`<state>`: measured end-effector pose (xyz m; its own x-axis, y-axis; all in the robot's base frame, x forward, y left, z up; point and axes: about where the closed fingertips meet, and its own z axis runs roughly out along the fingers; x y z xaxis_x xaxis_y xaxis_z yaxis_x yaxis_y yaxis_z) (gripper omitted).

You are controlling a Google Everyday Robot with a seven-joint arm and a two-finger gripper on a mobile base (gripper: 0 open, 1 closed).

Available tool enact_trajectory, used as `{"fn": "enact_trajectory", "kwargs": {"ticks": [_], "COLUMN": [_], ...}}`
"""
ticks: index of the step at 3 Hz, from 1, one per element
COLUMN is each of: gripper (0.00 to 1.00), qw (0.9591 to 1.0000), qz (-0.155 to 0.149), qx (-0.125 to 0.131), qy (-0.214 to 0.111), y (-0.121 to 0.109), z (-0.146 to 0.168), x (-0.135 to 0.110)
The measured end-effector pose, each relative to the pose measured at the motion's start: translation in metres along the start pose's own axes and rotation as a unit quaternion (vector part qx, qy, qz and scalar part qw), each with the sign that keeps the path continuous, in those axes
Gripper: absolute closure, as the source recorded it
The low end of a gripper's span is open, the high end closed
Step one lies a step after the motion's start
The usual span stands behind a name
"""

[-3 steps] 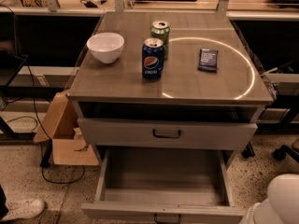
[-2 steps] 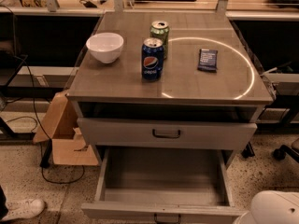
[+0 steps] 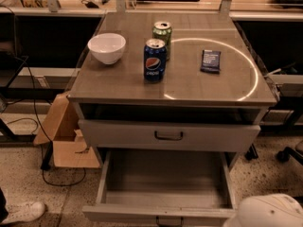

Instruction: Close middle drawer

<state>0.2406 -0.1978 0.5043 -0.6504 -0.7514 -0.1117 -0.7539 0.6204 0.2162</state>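
Observation:
The middle drawer (image 3: 163, 183) is pulled far out of the grey cabinet, and its long grey tray shows open and empty. Its low front panel (image 3: 142, 214) lies at the bottom edge of the view, with the small dark loop handle (image 3: 169, 220) at its centre. Above it is the drawer with the taller front panel (image 3: 118, 135) and its own handle (image 3: 169, 135). My gripper is out of view. Only a white rounded part of my arm (image 3: 270, 212) shows at the bottom right, beside the open drawer's right front corner.
On the cabinet top (image 3: 118, 82) stand a white bowl (image 3: 107, 47), a Pepsi can (image 3: 154, 59), a green can (image 3: 162, 32) and a dark packet (image 3: 210, 61). A cardboard box (image 3: 66, 141) and cables lie at the left. A chair caster (image 3: 284, 154) is at the right.
The white part of my arm has shifted left along the bottom edge, closer to the open drawer's right front corner. The drawers and the things on top have not moved.

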Motion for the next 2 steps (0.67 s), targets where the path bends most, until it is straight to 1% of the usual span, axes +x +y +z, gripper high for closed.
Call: {"fn": "enact_trajectory", "kwargs": {"ticks": [1, 2], "gripper": [1.00, 1.00], "qw": [1.0000, 0.9999], "qz": [-0.005, -0.006], "qx": [0.005, 0.005], "qy": [-0.001, -0.011], "y": [-0.006, -0.011], "z": [0.027, 0.048], "x": [-0.017, -0.033]}}
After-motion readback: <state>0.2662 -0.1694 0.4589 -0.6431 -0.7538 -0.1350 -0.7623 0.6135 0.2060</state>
